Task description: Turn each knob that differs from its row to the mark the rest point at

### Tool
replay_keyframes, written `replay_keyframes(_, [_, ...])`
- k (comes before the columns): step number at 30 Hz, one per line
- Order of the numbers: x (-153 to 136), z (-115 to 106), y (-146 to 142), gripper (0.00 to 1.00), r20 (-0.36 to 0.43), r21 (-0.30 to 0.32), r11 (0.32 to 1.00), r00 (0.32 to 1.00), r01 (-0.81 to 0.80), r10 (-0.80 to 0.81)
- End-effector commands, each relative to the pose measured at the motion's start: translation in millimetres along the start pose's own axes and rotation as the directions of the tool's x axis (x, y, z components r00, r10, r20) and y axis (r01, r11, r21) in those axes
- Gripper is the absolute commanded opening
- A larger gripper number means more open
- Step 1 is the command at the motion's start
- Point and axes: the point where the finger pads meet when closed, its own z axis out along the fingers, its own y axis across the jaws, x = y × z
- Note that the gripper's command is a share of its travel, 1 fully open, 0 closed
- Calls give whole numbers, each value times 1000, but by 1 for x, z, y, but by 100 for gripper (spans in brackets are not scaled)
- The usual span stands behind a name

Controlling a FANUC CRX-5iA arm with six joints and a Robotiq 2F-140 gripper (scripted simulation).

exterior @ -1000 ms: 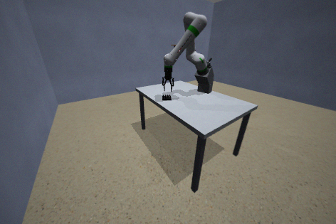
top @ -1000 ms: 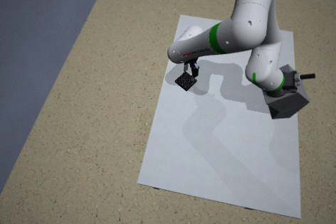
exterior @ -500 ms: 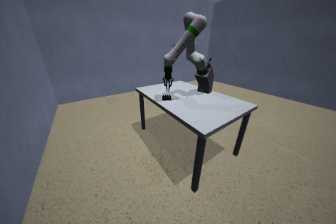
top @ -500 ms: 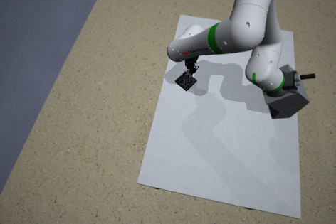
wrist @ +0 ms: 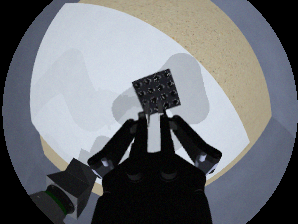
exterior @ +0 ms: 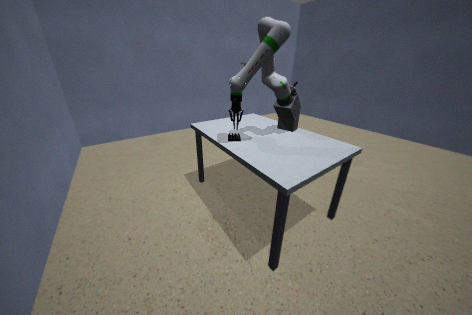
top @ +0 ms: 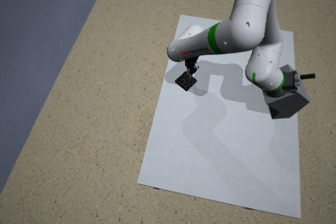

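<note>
The knob box (top: pixel 186 80) is a small black square box with a grid of knobs, standing near the far left edge of the white table. It also shows in the exterior view (exterior: pixel 233 136) and in the wrist view (wrist: pixel 157 92). The knobs' lines and marks are too small to read. My gripper (top: pixel 190 72) points straight down and hangs just above the box, over its edge nearest the arm. In the wrist view the fingers are drawn in to a narrow gap with only the table top showing between them. They hold nothing.
The robot's grey base (top: pixel 286 97) stands at the table's right edge. The arm reaches across the table's far end and casts shadows on the white top. The table edge runs close to the left of the box.
</note>
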Motion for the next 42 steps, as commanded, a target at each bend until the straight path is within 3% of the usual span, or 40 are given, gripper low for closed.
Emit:
replay_keyframes(1, [0,0,0,12,0,0,1000,1000,0,0])
replay_keyframes(16, [0,6,0,12,0,0,1000,1000,0,0])
replay_keyframes(42, [-2,36,1,12,0,0,1000,1000,0,0])
